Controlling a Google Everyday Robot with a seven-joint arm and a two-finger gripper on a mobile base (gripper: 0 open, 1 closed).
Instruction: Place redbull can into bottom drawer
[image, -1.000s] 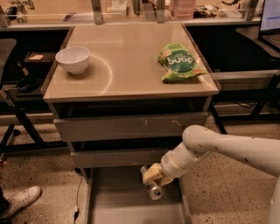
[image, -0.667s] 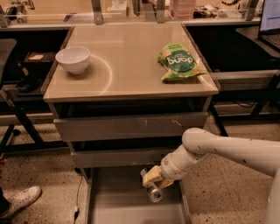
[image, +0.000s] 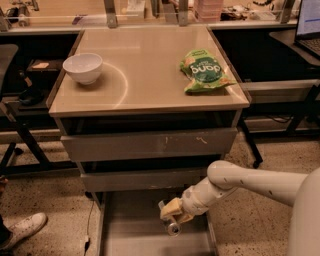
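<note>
The bottom drawer (image: 125, 235) is pulled out, a shallow grey tray with a flat floor below the two upper drawers. My gripper (image: 172, 220) hangs over the drawer's right half, pointing down, on the white arm that comes in from the right. It is shut on the redbull can (image: 173, 228), whose shiny silver end shows just under the yellowish fingers (image: 170, 209). The can is low inside the drawer space, near the right wall; I cannot tell whether it touches the floor.
A white bowl (image: 83, 67) sits at the left of the beige tabletop (image: 145, 85) and a green snack bag (image: 205, 70) at the right. The two upper drawers (image: 147, 145) are nearly closed. A shoe (image: 22, 230) is on the floor at the left.
My gripper has lowered a little and shifted slightly left with the can, deeper toward the drawer floor. Nothing else has moved.
</note>
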